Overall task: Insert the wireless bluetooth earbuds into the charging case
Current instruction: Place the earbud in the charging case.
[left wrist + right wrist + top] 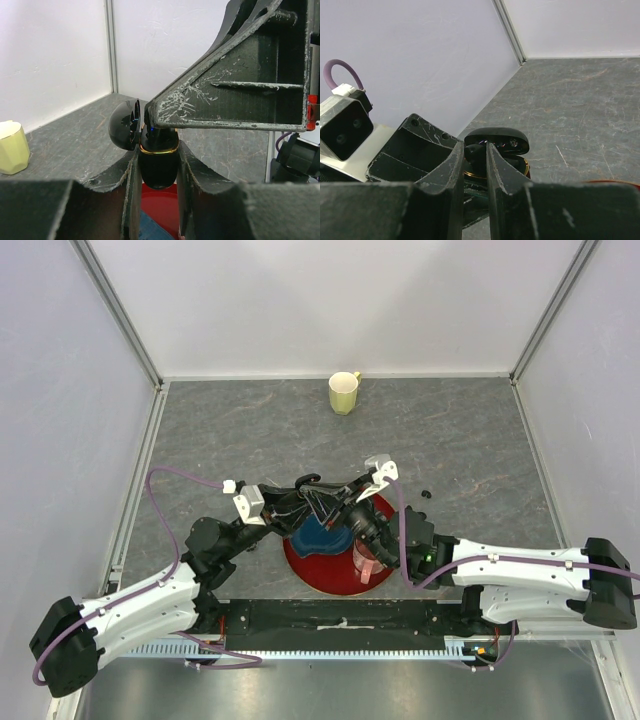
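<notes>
Left gripper (157,150) clamps the charging case (159,170) upright, long axis twelve to six, lid (124,131) swung toward nine o'clock; right gripper (473,159) fingers pinch an earbud (472,151) at its mouth.

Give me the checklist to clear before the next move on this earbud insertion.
1. Left gripper clamped on the charging case: ok.
2. Case lid open: ok.
3. Small black earbud between the right gripper fingers, at the case mouth: ok.
4. Earbud lined up with its socket: cannot tell, the fingers hide it.
5. Red plate beneath the case, to catch a drop: ok.
</notes>
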{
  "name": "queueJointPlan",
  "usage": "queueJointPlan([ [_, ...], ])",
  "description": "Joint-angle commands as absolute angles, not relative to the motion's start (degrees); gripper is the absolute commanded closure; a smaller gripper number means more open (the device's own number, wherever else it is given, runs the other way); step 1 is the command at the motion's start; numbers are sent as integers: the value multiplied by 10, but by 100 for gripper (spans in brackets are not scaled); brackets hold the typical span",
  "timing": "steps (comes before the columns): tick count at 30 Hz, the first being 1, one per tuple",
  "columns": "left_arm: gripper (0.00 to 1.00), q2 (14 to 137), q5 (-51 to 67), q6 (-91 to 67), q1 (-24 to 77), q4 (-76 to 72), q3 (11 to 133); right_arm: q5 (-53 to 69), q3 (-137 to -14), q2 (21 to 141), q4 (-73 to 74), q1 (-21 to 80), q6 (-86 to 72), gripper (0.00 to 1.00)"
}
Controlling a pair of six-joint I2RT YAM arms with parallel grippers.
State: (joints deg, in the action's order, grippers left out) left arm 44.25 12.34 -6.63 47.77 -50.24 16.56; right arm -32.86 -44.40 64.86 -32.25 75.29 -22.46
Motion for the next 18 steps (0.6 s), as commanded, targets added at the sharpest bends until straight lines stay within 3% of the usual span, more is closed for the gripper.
queueJointPlan([
  [1,98,432,100,-74,477,-563,180,-334,-472,649,-264,761,-210,99],
  [2,98,432,100,-74,476,-563,180,-336,-474,648,-259,761,-211,90],
  [5,98,428,103,-72,476,-555,180,-333,-476,641,-261,761,-213,76],
  [13,98,420,116,-66,477,-540,185,-333,-504,639,-257,761,-212,61],
  [14,98,421,119,-65,477,-538,188,-332,-508,638,-251,761,-213,54],
  [18,98,422,131,-67,476,-533,189,-331,-518,635,-250,761,-214,43],
])
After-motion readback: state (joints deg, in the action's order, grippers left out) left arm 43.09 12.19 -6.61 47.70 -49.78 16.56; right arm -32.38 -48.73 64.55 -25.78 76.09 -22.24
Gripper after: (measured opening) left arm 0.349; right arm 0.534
